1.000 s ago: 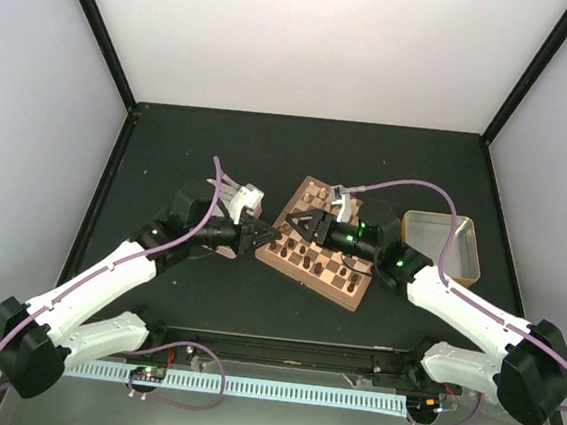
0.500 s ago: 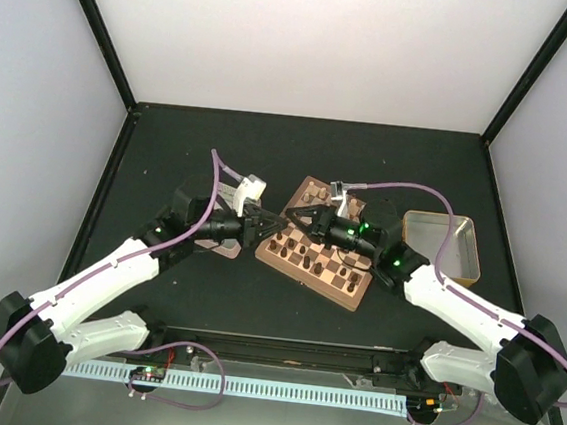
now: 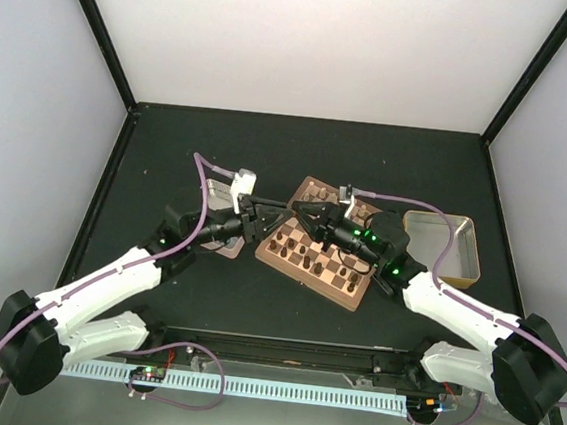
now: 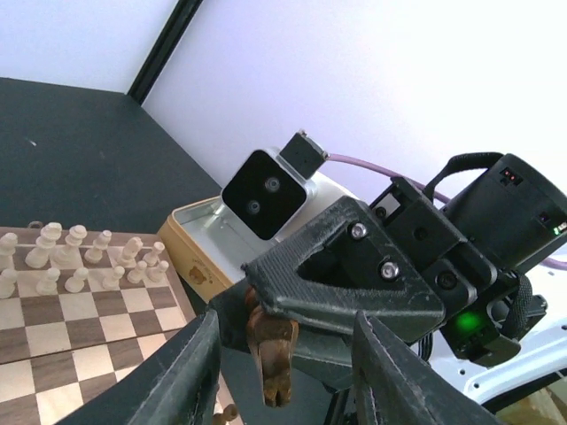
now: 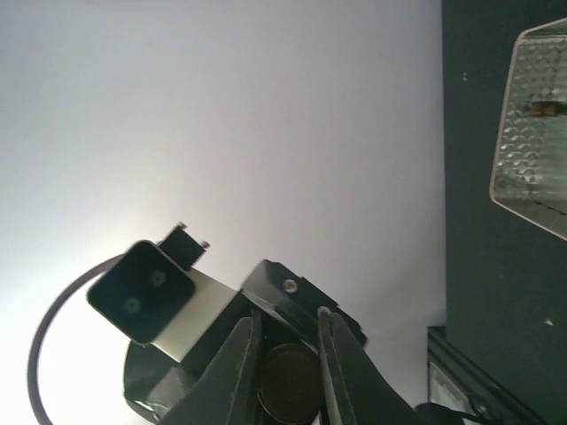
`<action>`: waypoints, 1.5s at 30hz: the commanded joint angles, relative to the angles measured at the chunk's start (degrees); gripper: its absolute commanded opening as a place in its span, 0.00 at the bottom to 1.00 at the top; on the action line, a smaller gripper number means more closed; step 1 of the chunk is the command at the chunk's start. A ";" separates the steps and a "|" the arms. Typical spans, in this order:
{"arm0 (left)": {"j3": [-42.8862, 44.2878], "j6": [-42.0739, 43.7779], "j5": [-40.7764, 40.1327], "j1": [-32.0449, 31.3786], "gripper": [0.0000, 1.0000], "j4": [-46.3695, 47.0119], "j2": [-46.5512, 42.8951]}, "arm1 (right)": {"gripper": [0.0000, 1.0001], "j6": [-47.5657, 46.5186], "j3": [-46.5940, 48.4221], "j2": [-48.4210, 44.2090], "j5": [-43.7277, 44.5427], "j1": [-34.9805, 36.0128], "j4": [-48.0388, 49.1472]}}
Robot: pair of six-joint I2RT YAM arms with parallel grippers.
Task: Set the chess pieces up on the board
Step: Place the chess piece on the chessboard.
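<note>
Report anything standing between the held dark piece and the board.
Only the left gripper: its open fingers flank the dark piece that the right gripper holds by the board's edge. Nothing else visible lies between.

Board (image 3: 303, 278): square, wooden, tan and dark brown checks, thick rim. It lay flat, turned corner-on to the arms.

Chess pieces (image 3: 311, 258): tiny, dark brown, ranged on the squares of the board's near side; too small to tell types.

Lifted piece (image 4: 270, 359): dark brown, carved, off the board over its left side, pinched at one end by the right gripper (image 3: 301, 212).
</note>
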 commanded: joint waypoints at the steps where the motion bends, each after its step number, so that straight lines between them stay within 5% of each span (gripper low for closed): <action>1: -0.78 -2.05 -0.50 -1.76 0.43 7.46 1.59 | 0.01 5.10 -1.46 0.01 2.52 -0.49 6.72; 17: -2.20 1.52 -8.26 -4.72 0.02 12.01 1.85 | 0.02 10.72 -3.48 1.11 1.30 -0.86 13.72; 20: -1.42 1.89 -8.69 -4.73 0.01 10.47 2.14 | 0.06 9.39 -4.20 0.69 1.57 -1.00 12.43; 22: -0.15 2.67 -9.27 -4.75 0.02 6.74 2.16 | 0.20 7.67 -5.03 -0.12 1.82 -1.74 10.60; 26: 5.05 5.26 -10.79 -4.91 0.02 -8.33 2.64 | 0.61 -0.79 -4.65 -5.09 3.15 -5.56 -3.64; 29: 9.55 7.88 -11.51 -6.25 0.02 -21.33 5.04 | 0.77 -9.50 -3.35 -11.02 7.92 -9.17 -17.92; 37: 24.70 10.87 -22.12 -16.31 0.01 -48.38 20.56 | 0.79 -32.44 1.83 -25.55 30.81 -16.23 -46.21; 45: 36.75 9.43 -26.27 -26.54 0.01 -56.23 36.90 | 0.79 -36.91 5.83 -32.48 52.19 -16.59 -63.91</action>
